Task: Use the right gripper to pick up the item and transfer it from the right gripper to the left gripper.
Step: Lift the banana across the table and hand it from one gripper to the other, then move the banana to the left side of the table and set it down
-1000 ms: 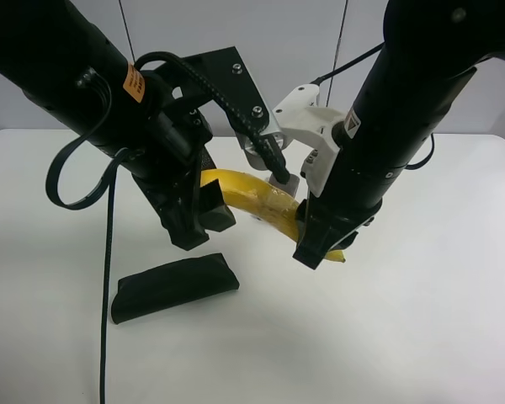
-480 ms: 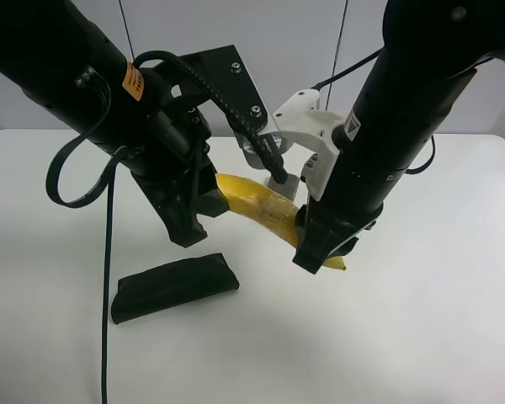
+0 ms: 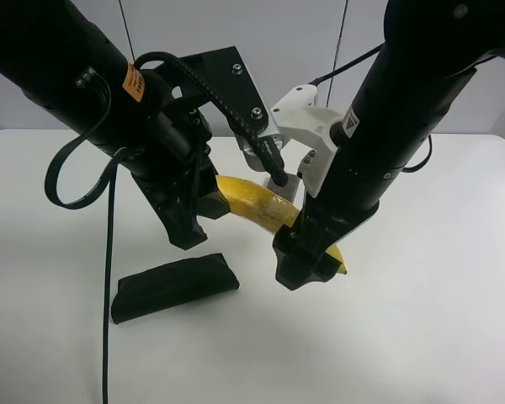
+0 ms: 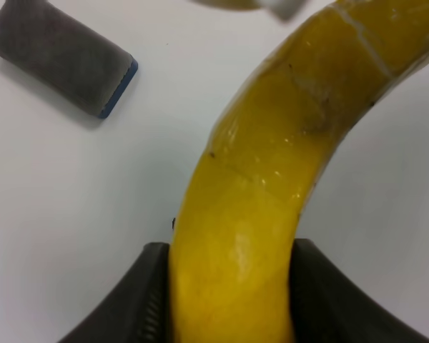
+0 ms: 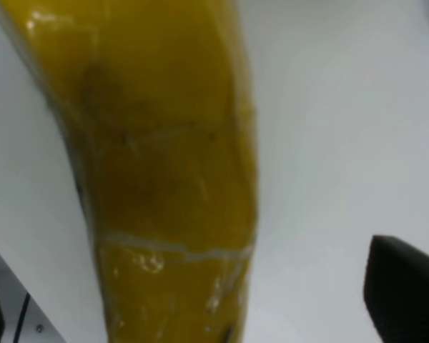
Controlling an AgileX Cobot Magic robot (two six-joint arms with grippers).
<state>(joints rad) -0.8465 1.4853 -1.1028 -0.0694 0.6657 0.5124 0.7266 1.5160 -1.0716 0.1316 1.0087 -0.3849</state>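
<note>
The yellow banana [image 3: 252, 202] hangs above the white table between the two arms. The left gripper [image 3: 204, 206], on the arm with the orange sticker, is shut on the banana's end. In the left wrist view the banana [image 4: 272, 179] is clamped between both black fingers [image 4: 146, 304]. The right gripper [image 3: 307, 261], on the white-bracket arm, is open around the other end. In the right wrist view the banana [image 5: 164, 179] fills the picture, with a clear gap to both visible fingers [image 5: 407, 293].
A dark green pouch [image 3: 175, 286] lies on the table [image 3: 421, 337] below the left gripper. A grey-and-blue eraser block [image 4: 61, 64] lies on the table under the banana. A black cable [image 3: 108, 278] hangs from the left arm.
The right gripper has opened off the banana. The left gripper has closed on the banana's end and holds it.
</note>
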